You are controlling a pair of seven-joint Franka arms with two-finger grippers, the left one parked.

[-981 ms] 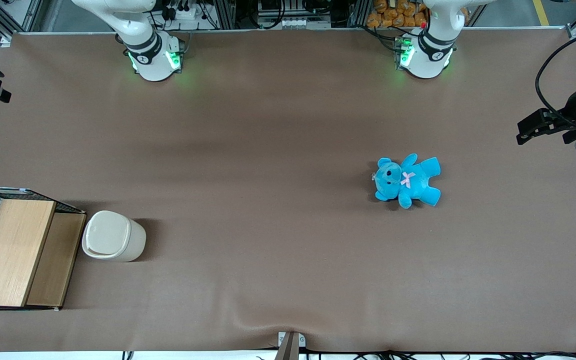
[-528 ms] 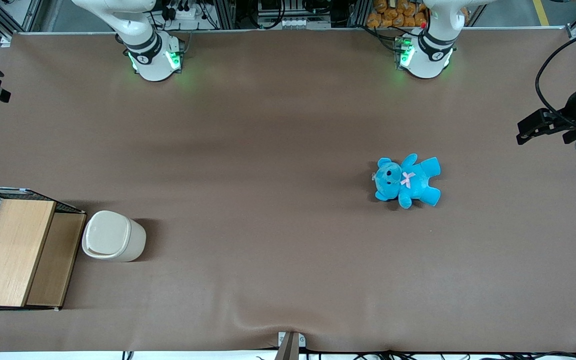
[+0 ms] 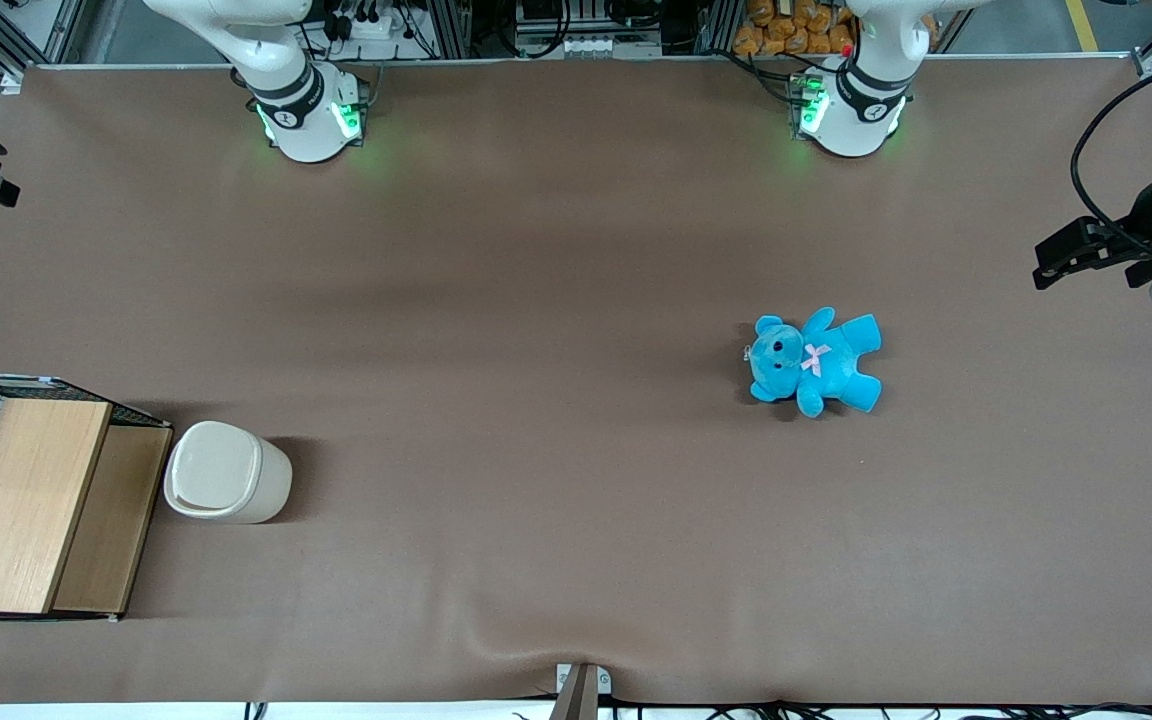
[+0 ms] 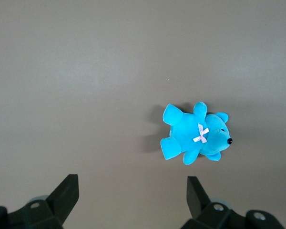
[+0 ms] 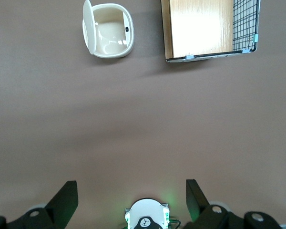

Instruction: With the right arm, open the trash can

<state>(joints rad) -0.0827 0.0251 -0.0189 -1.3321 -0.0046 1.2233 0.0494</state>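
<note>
The cream-white trash can (image 3: 226,472) stands toward the working arm's end of the table, beside the wooden-topped wire basket (image 3: 26,500). In the right wrist view the trash can (image 5: 109,33) shows its hollow inside, and its white lid (image 5: 87,26) stands up on the side away from the basket. My right gripper (image 5: 131,200) is open and empty. It hangs high above the right arm's own base (image 5: 145,217), well apart from the can. In the front view the right arm's base (image 3: 306,120) shows, and the gripper is out of view.
A blue teddy bear (image 3: 816,362) lies on the brown table toward the parked arm's end. It also shows in the left wrist view (image 4: 195,136). The wire basket (image 5: 207,28) sits next to the can at the table's edge.
</note>
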